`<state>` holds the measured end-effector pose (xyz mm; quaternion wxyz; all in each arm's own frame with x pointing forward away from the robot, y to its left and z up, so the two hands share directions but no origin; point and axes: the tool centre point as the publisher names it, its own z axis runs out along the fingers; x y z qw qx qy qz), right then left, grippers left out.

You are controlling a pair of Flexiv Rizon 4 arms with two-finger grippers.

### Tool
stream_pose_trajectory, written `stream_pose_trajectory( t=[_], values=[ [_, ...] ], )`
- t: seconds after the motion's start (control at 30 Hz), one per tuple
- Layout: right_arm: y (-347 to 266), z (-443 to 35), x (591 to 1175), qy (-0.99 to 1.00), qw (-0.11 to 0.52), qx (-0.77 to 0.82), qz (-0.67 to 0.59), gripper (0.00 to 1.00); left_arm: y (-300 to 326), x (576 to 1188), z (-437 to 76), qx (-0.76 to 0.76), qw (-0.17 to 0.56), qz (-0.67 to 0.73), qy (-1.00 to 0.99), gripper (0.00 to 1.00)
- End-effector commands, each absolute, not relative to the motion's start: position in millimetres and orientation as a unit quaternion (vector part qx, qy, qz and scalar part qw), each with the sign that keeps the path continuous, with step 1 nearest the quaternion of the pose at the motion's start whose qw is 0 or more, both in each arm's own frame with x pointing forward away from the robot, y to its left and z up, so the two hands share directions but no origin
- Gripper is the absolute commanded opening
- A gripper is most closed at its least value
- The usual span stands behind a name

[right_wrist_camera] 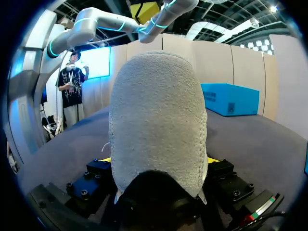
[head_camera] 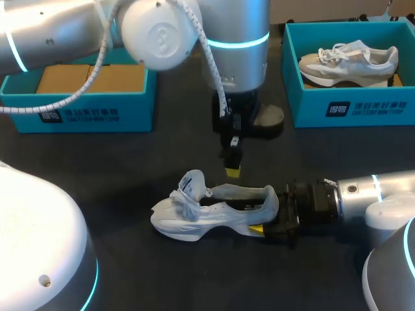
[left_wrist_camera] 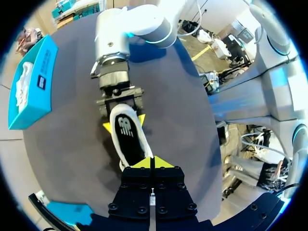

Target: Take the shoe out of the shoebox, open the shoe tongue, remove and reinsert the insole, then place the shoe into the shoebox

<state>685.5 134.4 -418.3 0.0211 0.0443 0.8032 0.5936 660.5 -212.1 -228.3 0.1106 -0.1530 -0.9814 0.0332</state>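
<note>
The shoe (head_camera: 207, 212) is out, its heel pinched by the right gripper (head_camera: 264, 219); the left gripper (head_camera: 232, 171) hovers pressed together; insole work probably remains.

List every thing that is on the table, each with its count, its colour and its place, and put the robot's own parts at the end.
low-top fabric sneaker: one, white, middle of the table, heel held by the right gripper
open cardboard shoeboxes: two, teal, far side, one left, one right
second sneaker: one, beige and white, inside the right shoebox
cardboard filling: count unclear, brown, inside the left shoebox
table: one, dark grey
left gripper: one, yellow tips, shut, above the white sneaker
right gripper: one, yellow tips, shut on the white sneaker's heel
</note>
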Motion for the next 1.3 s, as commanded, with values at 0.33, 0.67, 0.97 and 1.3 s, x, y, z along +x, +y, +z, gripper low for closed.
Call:
stream_pose_trajectory(
  t=[0.33, 0.67, 0.97, 1.3],
  values=[
    [135, -417, 686, 0.805, 0.02, 0.044, 0.591, 0.0, -224, 664, -276, -0.2, 0.108, 0.025, -0.974, 0.0],
    [135, -417, 686, 0.805, 0.02, 0.044, 0.591, 0.0, -224, 664, -276, -0.2, 0.108, 0.025, -0.974, 0.0],
    [135, -417, 686, 0.805, 0.02, 0.044, 0.591, 0.0, -236, 676, -306, -0.194, 0.083, 0.03, -0.977, 0.0],
    [135, -417, 686, 0.805, 0.02, 0.044, 0.591, 0.0, -231, 667, -326, -0.198, 0.076, 0.037, -0.977, 0.0]
  ],
)
